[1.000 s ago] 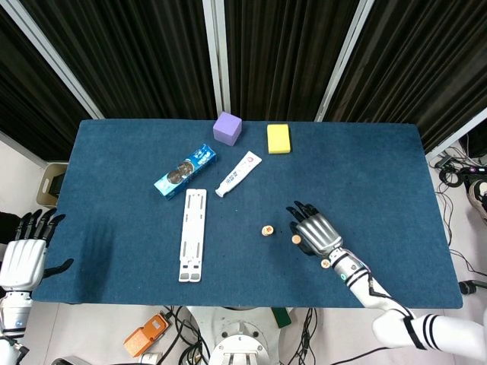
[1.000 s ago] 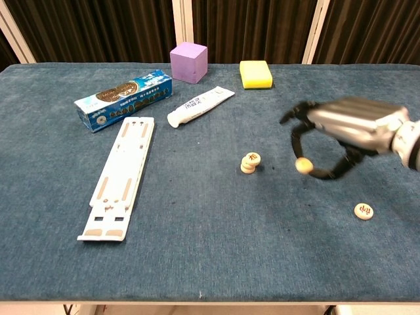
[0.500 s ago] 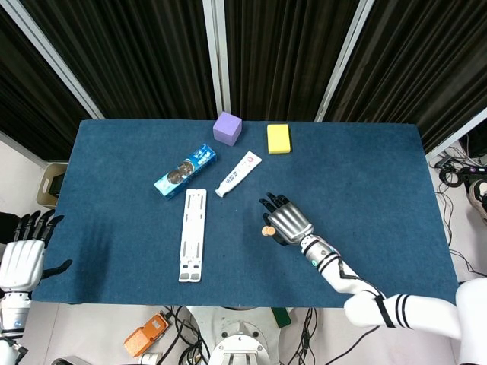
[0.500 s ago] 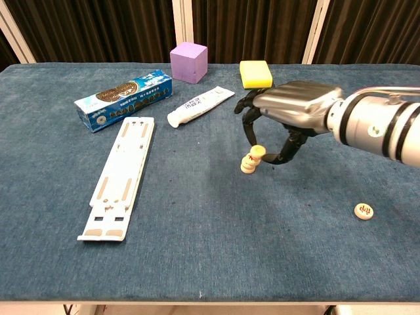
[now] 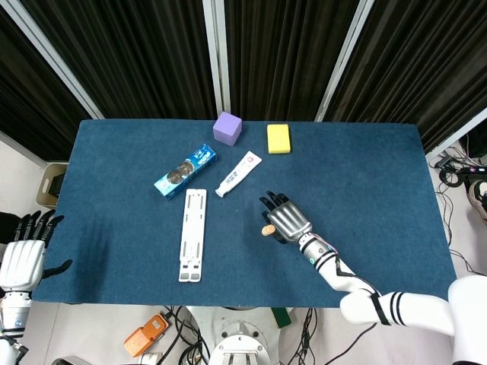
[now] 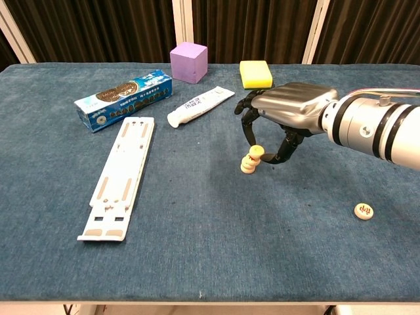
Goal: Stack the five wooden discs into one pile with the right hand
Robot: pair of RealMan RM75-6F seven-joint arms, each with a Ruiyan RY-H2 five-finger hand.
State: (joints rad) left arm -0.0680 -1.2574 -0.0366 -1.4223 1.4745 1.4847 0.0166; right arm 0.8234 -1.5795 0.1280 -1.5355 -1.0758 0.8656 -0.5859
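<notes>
A short pile of wooden discs stands mid-table, also seen as the pile in the head view. My right hand hovers over it and pinches one wooden disc between thumb and a finger. That disc sits tilted on the pile's top. In the head view the pile shows just left of the right hand. One lone disc lies flat at the near right, apart from the hand. My left hand hangs off the table's left edge, fingers spread and holding nothing.
A white flat stand lies left of the pile. Behind it are a blue box, a white tube, a purple cube and a yellow sponge.
My right hand carried the disc leftwards from the right side to the pile, then lowered it onto the top. In the last half second it barely moved.
</notes>
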